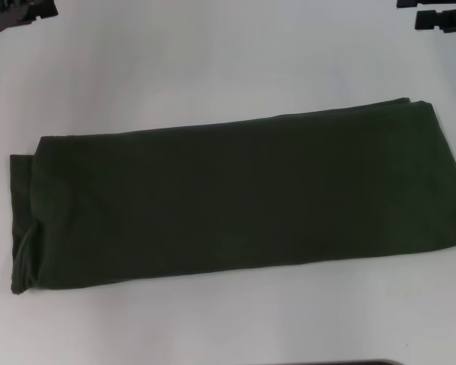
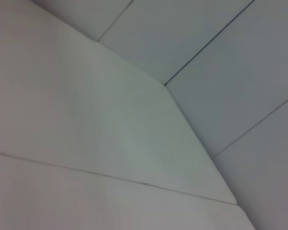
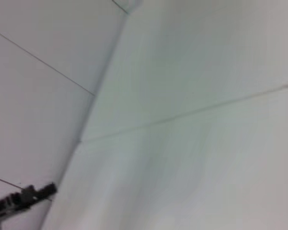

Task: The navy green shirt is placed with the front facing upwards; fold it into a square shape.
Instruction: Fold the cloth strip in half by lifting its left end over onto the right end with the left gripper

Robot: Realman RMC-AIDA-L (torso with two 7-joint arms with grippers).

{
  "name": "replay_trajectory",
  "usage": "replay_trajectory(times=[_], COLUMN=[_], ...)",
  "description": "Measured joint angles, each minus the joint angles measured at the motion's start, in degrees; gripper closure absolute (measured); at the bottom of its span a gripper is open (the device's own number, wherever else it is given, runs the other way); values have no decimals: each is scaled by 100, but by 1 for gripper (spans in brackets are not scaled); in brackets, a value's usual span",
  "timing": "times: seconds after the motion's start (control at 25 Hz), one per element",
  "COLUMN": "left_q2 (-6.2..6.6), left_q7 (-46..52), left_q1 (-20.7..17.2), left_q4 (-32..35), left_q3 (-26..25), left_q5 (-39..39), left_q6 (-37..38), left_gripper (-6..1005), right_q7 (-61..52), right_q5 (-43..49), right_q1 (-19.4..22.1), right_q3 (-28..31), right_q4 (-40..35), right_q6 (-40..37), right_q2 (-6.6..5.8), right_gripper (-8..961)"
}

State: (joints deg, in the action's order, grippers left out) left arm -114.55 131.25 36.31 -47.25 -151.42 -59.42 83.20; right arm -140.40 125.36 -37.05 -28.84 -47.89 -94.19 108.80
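Shirt: the navy green shirt (image 1: 235,201) lies mid-desk, folded into a long band, plain side up, its left end rumpled.
Desk: the white desk (image 1: 213,68) carries it.
Left hand: the left hand (image 1: 19,15) sits at the far left corner; empty, though whether it is open or closed cannot be told.
Right hand: the right hand (image 1: 439,15) sits at the far right corner; open and empty.

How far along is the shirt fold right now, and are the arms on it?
Done: the navy green shirt lies folded lengthwise into a long band on the white table, lettering hidden. In hand: nothing; the left gripper and right gripper sit at the far corners, off the cloth. Left: folding the band crosswise into a square.
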Motion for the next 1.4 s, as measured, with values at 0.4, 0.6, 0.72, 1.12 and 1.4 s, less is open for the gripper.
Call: replay_trajectory(times=[0.4, 0.6, 0.72, 1.12, 1.4], left_q2=[320, 479, 549, 694, 409], left_q7=[525, 756, 1120, 1784, 1660], left_q1=[-183, -223, -231, -385, -412], left_q4=[49, 68, 48, 95, 301], left_q3=[229, 550, 639, 580, 719], left_q5=[36, 179, 589, 1441, 1503], left_q6=[800, 1283, 1506, 1981, 2001], left_gripper=[80, 50, 50, 50, 51], right_q7=[533, 1113, 1220, 1490, 1490], right_q5=[-79, -158, -215, -378, -378], right_q1=[42, 52, 68, 190, 357], right_q3=[-26, 8, 12, 31, 13], right_q4=[487, 516, 711, 1036, 1033], right_q6=[-56, -217, -161, -36, 140], right_q2=[10, 163, 165, 183, 261], right_gripper=[95, 97, 98, 101, 100])
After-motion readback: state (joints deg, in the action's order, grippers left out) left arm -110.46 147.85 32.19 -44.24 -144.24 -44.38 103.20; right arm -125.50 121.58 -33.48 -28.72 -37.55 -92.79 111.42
